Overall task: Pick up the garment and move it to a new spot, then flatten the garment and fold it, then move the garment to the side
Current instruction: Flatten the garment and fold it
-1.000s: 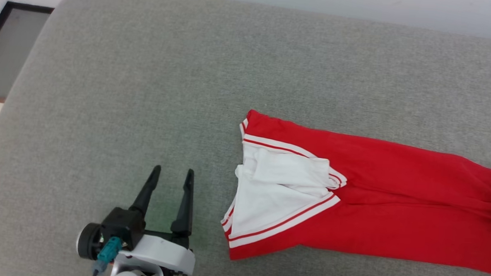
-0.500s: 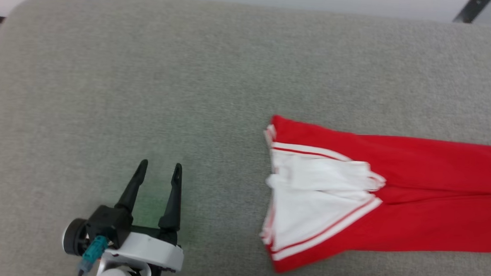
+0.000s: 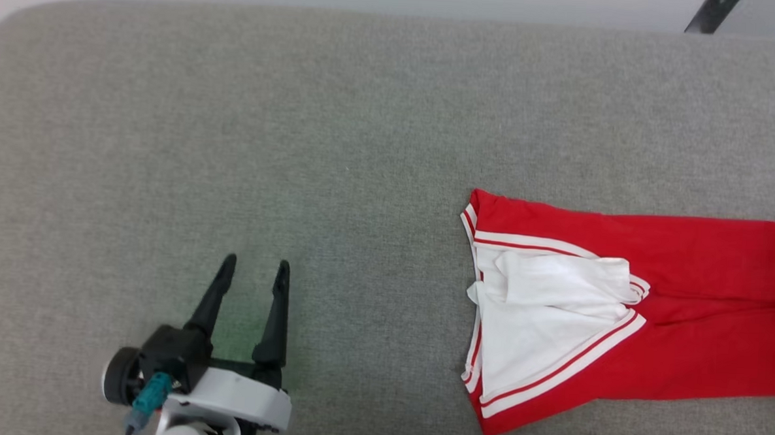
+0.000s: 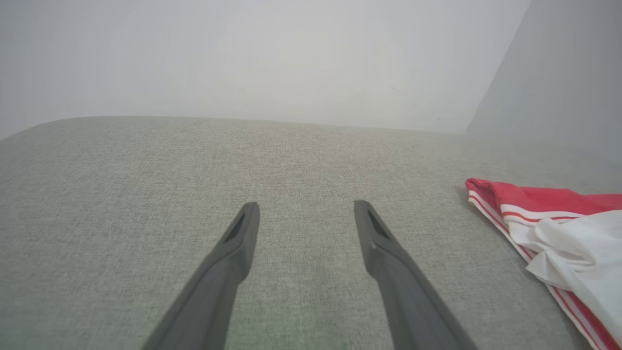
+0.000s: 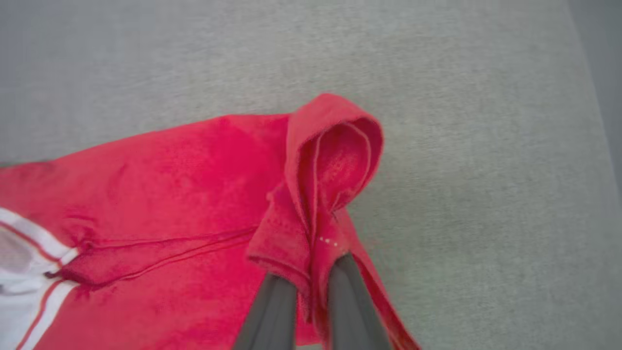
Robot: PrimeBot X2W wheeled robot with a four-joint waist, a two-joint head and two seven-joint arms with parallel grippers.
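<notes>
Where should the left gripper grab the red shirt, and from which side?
Likely the garment at its sleeve-end corner nearest the robot, approached from the left: that edge faces the open left gripper, and the right gripper pinches the opposite end.

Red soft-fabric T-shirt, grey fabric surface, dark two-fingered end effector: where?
red soft-fabric T-shirt (image 3: 715, 362): head view, red body.
grey fabric surface (image 3: 299, 142): head view, bare top.
left end effector (image 3: 256, 261): head view, between fingertips.
</notes>
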